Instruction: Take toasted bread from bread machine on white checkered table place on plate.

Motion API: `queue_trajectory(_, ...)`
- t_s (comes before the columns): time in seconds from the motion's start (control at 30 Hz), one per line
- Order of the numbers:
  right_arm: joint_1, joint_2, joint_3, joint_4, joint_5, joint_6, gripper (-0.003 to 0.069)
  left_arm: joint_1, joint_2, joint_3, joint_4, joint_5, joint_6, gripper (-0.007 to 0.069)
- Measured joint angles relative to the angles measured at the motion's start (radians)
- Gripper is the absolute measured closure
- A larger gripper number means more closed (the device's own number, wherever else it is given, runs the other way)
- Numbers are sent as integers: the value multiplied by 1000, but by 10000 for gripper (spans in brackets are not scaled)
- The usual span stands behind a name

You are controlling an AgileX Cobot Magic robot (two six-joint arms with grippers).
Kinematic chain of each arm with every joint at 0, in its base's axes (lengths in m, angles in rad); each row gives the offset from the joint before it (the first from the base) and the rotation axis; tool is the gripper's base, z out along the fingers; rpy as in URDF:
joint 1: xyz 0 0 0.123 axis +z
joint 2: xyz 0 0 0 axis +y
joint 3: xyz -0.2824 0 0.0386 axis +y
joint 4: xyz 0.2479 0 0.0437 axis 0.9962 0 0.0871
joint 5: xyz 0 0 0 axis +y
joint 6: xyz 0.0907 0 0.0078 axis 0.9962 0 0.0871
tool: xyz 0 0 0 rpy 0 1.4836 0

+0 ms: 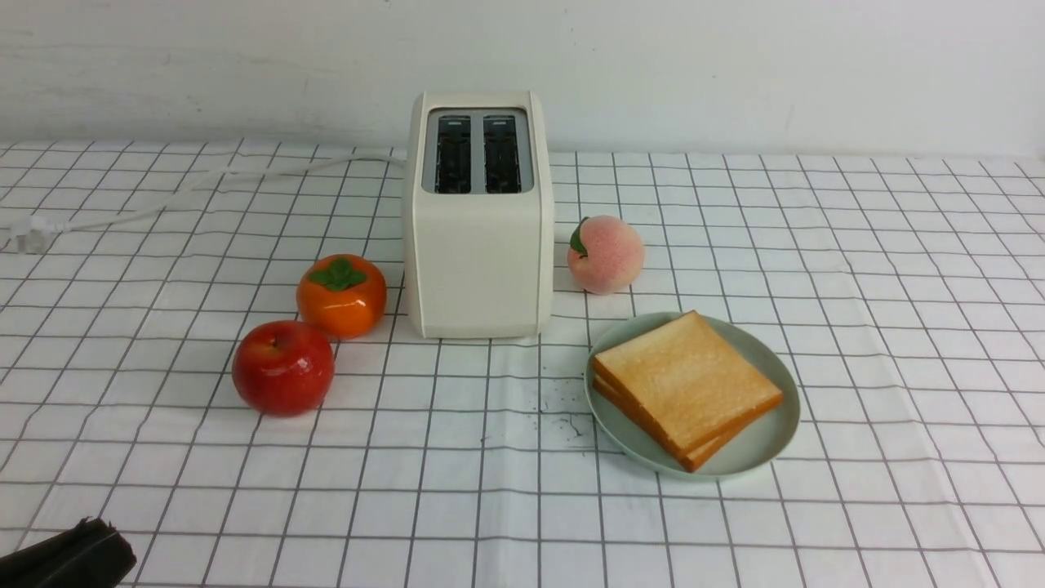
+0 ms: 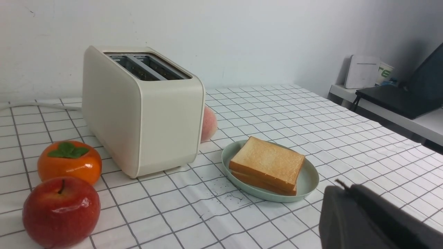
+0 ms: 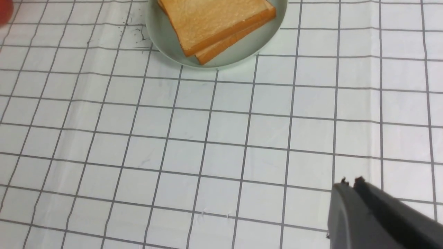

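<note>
Two slices of toasted bread [image 1: 686, 384] lie stacked on the mint-green plate [image 1: 774, 437] on the white checkered table [image 1: 490, 490], right of the cream bread machine [image 1: 480, 245]. Its two slots [image 1: 478, 153] look empty. The toast also shows in the left wrist view [image 2: 268, 162] and the right wrist view [image 3: 214, 20]. My left gripper [image 2: 344, 186] is shut and empty, raised over the table's near left edge; only its tip [image 1: 90, 535] shows in the front view. My right gripper [image 3: 350, 181] is shut and empty above bare cloth, nearer than the plate [image 3: 242, 55].
A red apple [image 1: 283, 367] and an orange persimmon [image 1: 341, 296] sit left of the toaster; a peach [image 1: 605, 254] sits right of it, behind the plate. The white cord [image 1: 163, 196] runs to the far left. A side desk with a laptop [image 2: 408, 97] stands beyond the table's right.
</note>
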Motion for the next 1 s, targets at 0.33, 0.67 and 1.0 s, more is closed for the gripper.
queue_trajectory(0.33,0,-359,349,-148,-516,0,653,0,0,0,0,0,0,616)
queue_trajectory(0.67,0,-586,748,-186,-666,52,659,0,1,0,0,2,0,606)
queue_trajectory(1.0,0,-586,745,-159,-637,79,659,0,2,0,0,5,0,596)
